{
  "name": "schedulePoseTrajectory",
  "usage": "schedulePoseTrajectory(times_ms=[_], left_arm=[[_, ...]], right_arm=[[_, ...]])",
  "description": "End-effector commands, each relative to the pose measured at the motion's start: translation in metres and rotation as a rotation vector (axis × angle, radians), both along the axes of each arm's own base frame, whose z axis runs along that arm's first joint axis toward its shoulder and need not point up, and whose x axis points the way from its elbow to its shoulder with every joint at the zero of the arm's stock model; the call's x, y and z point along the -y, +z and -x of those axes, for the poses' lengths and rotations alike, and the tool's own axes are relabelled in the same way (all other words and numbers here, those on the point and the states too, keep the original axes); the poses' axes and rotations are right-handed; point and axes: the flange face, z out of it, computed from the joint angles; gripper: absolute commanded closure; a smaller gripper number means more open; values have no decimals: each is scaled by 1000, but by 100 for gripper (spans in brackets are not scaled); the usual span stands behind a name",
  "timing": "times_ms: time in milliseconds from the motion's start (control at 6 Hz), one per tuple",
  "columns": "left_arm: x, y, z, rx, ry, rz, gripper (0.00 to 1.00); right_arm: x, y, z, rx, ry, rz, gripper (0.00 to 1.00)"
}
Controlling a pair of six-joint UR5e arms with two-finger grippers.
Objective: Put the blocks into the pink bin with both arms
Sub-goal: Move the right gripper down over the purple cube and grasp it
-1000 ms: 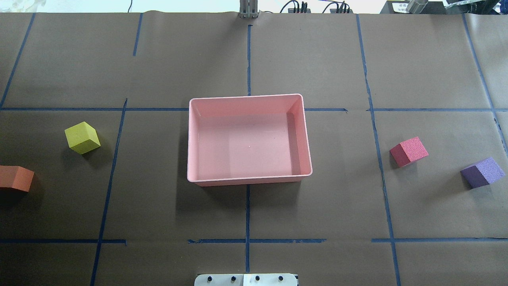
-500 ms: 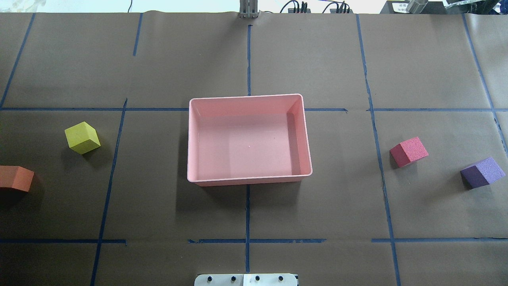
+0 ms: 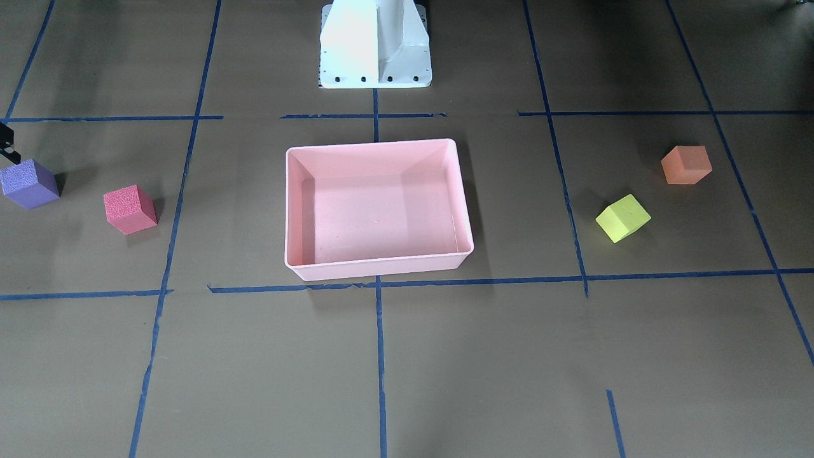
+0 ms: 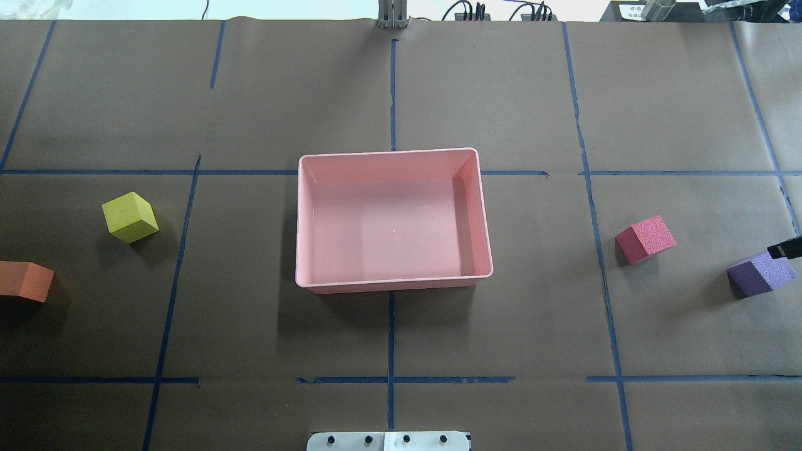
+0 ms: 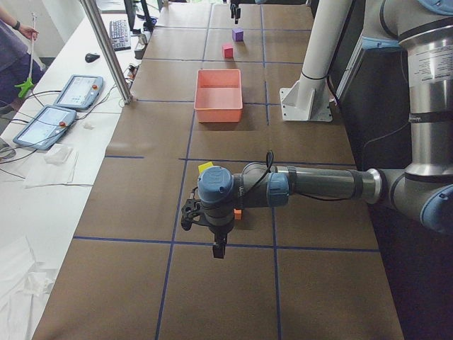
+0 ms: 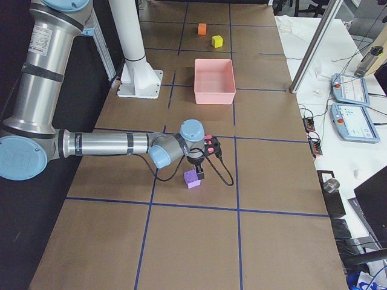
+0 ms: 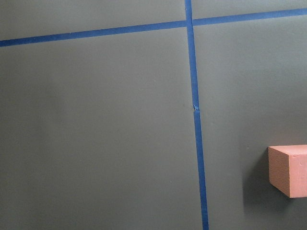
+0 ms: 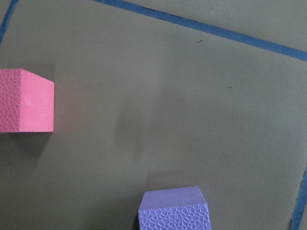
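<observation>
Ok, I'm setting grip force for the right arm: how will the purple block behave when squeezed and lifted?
The purple block has a pebbled matte surface, suggesting foam: probably light, slightly squashy, grippy rather than slippery. Being a cube resting flat, it should slide, not roll, if nudged.

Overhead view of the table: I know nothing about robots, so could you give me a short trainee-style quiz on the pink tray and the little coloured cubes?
1. True or false: the shallow light-pink plastic bin has no cube in it.
2. Which colour of cube lies closest to the right arm's black two-finger gripper? A. yellow B. purple C. orange
3. How many small foam cubes rest on the brown paper-covered table, outside the bin?

Key:
1. True.
2. B, the purple foam cube.
3. Four.
</observation>
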Motion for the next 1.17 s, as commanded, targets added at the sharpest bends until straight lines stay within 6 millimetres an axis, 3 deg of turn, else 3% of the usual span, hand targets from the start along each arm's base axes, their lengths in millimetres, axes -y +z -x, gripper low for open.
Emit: schedulePoseTrajectory(times_ms=[0,500,667,833,1000], left_arm=[[0,0,0,1,0,2,0],[0,0,0,1,0,0,0],[0,0,0,0,0,0,0],[0,0,0,0,0,0,0],[0,0,0,0,0,1,0]], right_arm=[[-7,26,17,-25,-17,-10,0],[-8,64,50,-89,-79,24,1],[-6,62,53,-86,-81,19,33],[2,54,60,-79,-83,9,48],[4,43,61,-59,-85,-2,57]])
